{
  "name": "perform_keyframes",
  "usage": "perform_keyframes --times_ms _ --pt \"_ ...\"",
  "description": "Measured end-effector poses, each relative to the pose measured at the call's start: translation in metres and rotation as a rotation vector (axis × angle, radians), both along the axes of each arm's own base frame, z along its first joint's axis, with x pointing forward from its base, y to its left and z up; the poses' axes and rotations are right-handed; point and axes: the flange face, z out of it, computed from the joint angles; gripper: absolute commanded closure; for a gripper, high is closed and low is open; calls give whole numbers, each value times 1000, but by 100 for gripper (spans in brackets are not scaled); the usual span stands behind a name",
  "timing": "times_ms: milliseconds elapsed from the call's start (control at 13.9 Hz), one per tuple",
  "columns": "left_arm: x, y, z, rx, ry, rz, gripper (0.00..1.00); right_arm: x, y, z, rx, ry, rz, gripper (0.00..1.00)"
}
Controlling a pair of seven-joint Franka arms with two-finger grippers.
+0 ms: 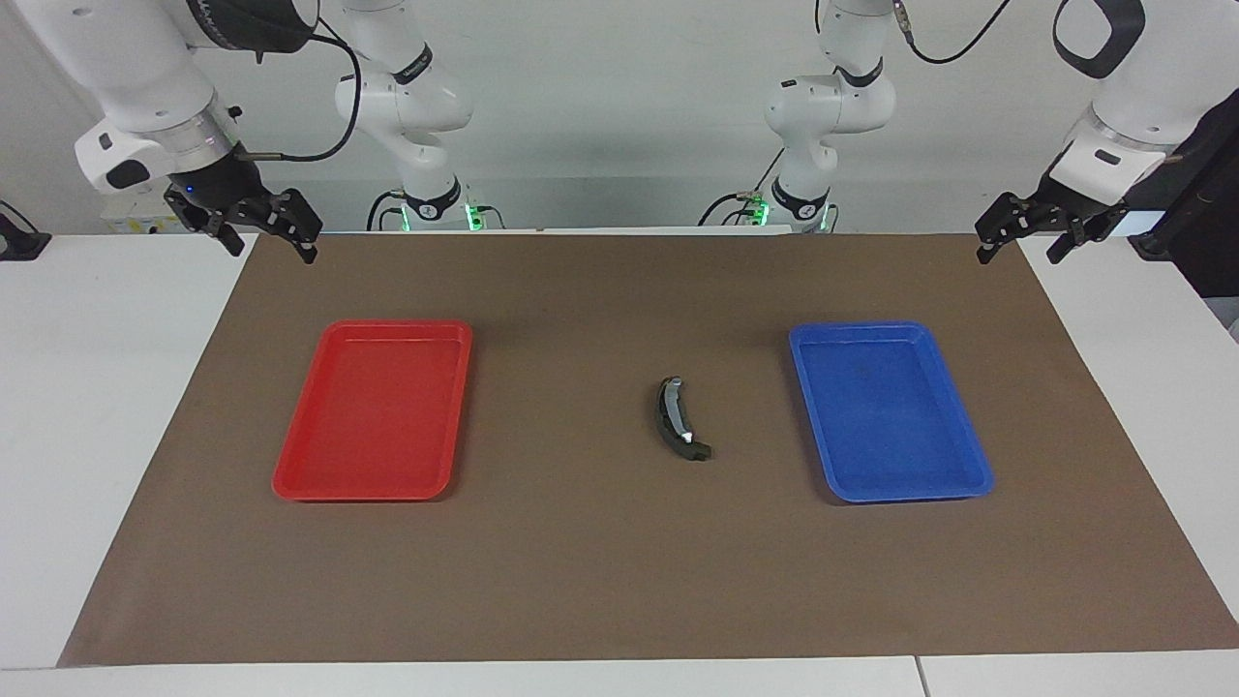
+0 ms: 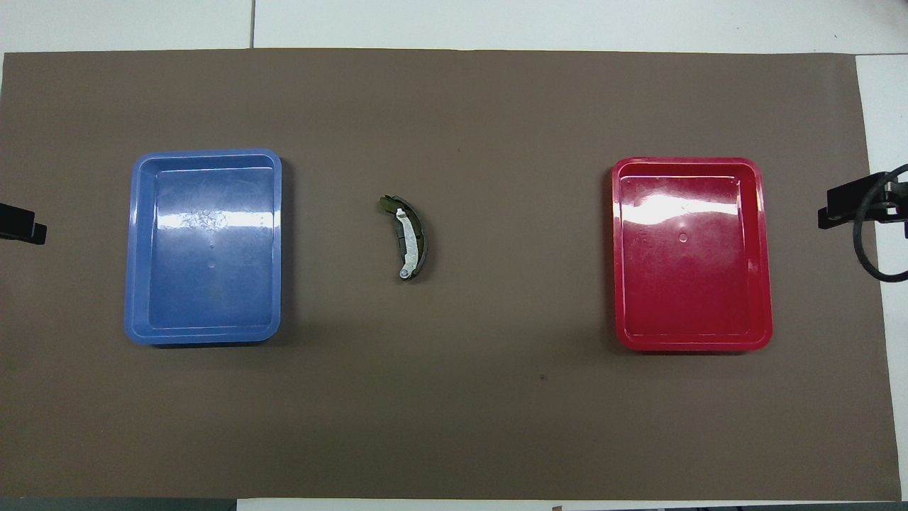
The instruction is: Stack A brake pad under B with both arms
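Lying on the brown mat (image 1: 600, 561) between the two trays, B (image 1: 678, 418) is the only brake part I can pick out with certainty: a narrow, crescent-curved dark shoe with a pale silver-grey metal strip along it and a small light spot at one end. It sits closer to the blue tray (image 1: 976, 465) than to the red tray (image 1: 290, 465), touching neither. A dark edge shows along its outer curve in the overhead view, but whether that is the A brake pad lying beneath it I cannot tell.

Both trays are shallow, glossy plastic rectangles with rounded corners and raised rims; each looks bare inside. The blue one is toward the left arm's end of the table, the red one toward the right arm's end. Wide stretches of matte mat lie open around the shoe on every side, and the mat reaches almost to the white table (image 1: 87, 407) edges.

Up in the air, the right gripper (image 1: 266, 227) hangs over the mat's edge at its own end, well apart from the red tray, fingers spread and holding nothing. The left gripper (image 1: 1026, 227) hangs over the matching edge at its end, fingers likewise parted and bare. The left arm waits; the right arm moves slowly.
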Motion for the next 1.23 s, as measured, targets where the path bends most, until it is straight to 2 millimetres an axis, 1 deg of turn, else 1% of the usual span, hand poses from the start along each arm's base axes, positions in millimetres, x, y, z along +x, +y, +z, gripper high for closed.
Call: perform_keyframes --times_ms 289,1227 --pt "0 0 0 0 0 0 0 4 9 -3 -31 -19 48 1" --pt "0 0 0 0 0 0 0 1 9 -3 -29 4 48 1"
